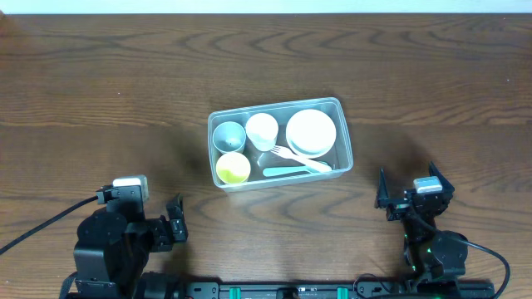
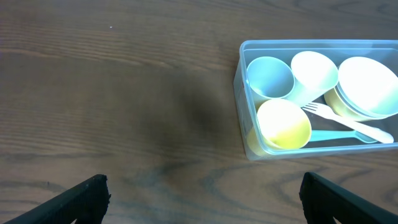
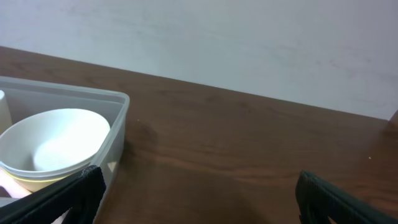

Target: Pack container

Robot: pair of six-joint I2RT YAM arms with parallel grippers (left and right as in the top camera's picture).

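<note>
A dark, wood-grained table (image 1: pixel 100 100) fills the overhead view, with a strip of pale wall (image 1: pixel 266 5) along its far edge (the right wrist camera shows that wall plain and off-white); a black cable (image 1: pixel 41 226) runs from the left arm toward the left edge.

The left gripper (image 1: pixel 174 223) sits at the near left, jaws spread wide and holding nothing; in its wrist view the container (image 1: pixel 344 137) lies ahead and to the right of the fingers, well apart from them. This clear, rectangular tub rests flat near the table's middle, turned slightly, between the two arms and farther from the near edge than either. The right gripper (image 1: pixel 409 195) sits at the near right, jaws likewise spread and holding nothing; from its wrist camera the tub's right end shows ahead and to the left, apart from the fingers.

Inside the tub, from the left: a blue cup (image 1: pixel 229 136) at the far corner and a yellow cup (image 1: pixel 233 169) at the near corner, both mouth up; a white cup (image 1: pixel 261 129) just beside the blue one; a white fork (image 1: pixel 301 159) lying partly across a teal utensil (image 1: pixel 283 172) along the near wall; stacked bowls (image 1: pixel 311 131) at the right end, the top one white. Only wood grain shows between each pair of fingers and the tub's walls.
</note>
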